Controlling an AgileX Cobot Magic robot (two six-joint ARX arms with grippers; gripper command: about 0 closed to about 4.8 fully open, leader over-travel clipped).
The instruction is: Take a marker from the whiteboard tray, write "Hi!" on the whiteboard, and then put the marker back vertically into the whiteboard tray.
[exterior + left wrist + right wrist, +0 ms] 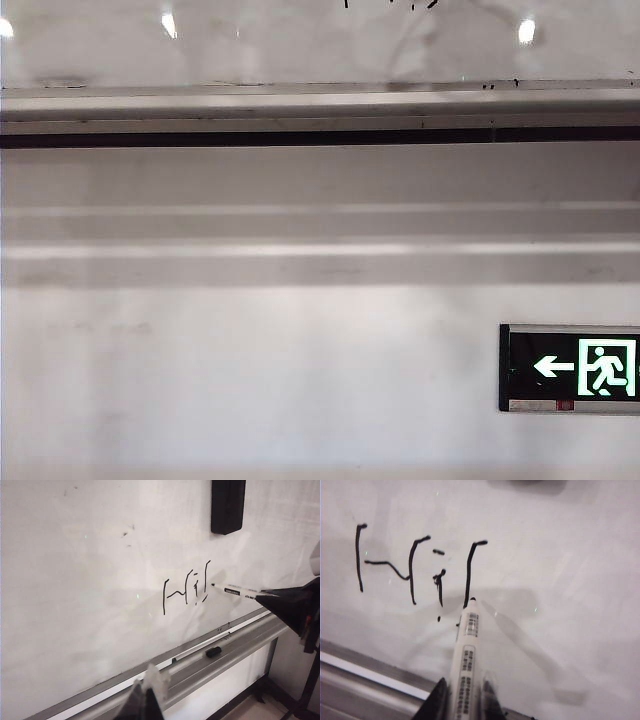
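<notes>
The whiteboard (75, 580) carries black strokes reading "Hi!" (186, 590), which also show in the right wrist view as writing (412, 565). My right gripper (464, 682) is shut on the marker (465, 665), a white barrel with dark print and a bare black tip. The tip is off the board, just right of the last long stroke. In the left wrist view the marker (235, 592) juts from the right gripper (264, 596) toward the board. My left gripper (147, 700) hangs shut and empty near the whiteboard tray (240, 640). The exterior view shows the tray (300, 105) and no gripper.
A black eraser (228, 505) sticks to the board above the writing. A small black cap (213, 651) lies in the tray. Below the tray is a plain wall with a green exit sign (570, 367) at the lower right.
</notes>
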